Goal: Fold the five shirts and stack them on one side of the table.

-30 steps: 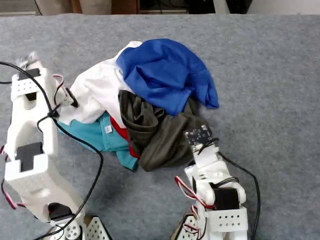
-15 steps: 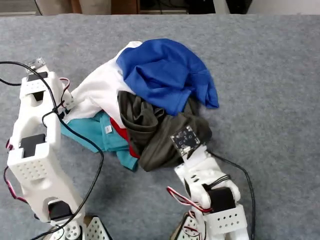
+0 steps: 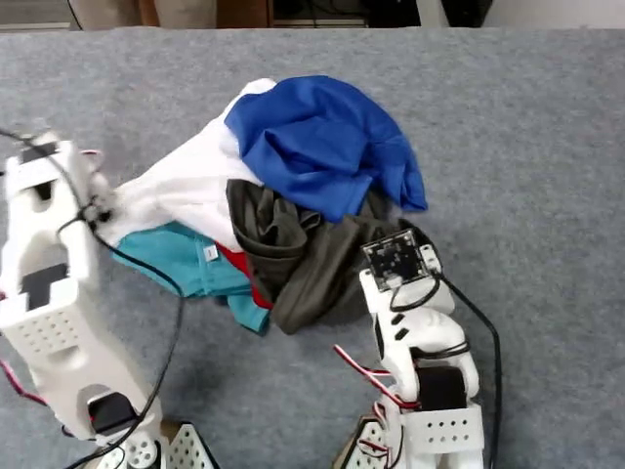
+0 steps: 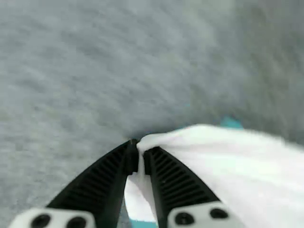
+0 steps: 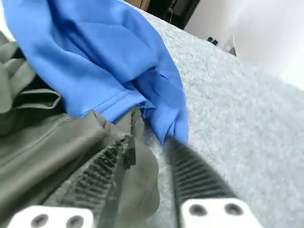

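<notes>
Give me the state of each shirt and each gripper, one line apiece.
white shirt: unfolded, corner in the left gripper.
blue shirt: crumpled, atop the others.
olive shirt: crumpled, partly under the blue shirt.
teal shirt: unfolded, partly under the white shirt.
red shirt: mostly hidden, a sliver showing.
left gripper: jaws shut on the white shirt.
right gripper: jaws open over the olive shirt's edge.

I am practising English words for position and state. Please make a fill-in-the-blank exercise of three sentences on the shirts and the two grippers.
1. The left gripper is ____ on an edge of the white shirt.
2. The right gripper is ____, its jaws apart over the dark olive shirt.
3. The blue shirt lies on ____ of the pile.

Missing words: shut; open; top.
</notes>
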### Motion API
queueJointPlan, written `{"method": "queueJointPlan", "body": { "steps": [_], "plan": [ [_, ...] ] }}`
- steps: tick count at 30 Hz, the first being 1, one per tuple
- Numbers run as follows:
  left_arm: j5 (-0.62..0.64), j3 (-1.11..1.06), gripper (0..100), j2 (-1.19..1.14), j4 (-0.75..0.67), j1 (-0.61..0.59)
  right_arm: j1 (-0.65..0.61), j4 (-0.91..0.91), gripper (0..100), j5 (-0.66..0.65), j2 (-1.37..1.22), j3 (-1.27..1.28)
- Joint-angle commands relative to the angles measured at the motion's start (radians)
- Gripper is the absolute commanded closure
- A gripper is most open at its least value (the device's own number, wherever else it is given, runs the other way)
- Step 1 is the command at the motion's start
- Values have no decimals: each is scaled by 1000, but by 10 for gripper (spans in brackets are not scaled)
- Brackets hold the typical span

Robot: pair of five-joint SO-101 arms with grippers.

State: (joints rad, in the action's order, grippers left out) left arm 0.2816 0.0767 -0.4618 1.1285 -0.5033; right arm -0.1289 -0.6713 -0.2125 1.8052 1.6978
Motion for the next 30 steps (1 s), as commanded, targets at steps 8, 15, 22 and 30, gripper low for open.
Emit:
{"method": "queueJointPlan", "body": {
  "steps": [8,15,22,30],
  "plan": [
    [94,44,981,8,-11,-89,84,149,811,110,74,-76],
    [203,103,981,18,-25,-238,96,127,973,-37,73,-153],
    [207,112,981,19,-31,-273,-269,-150,957,-94,71,-249],
    [209,172,981,19,-29,-396,-358,-143,957,-95,-122,-429]
  ]
}}
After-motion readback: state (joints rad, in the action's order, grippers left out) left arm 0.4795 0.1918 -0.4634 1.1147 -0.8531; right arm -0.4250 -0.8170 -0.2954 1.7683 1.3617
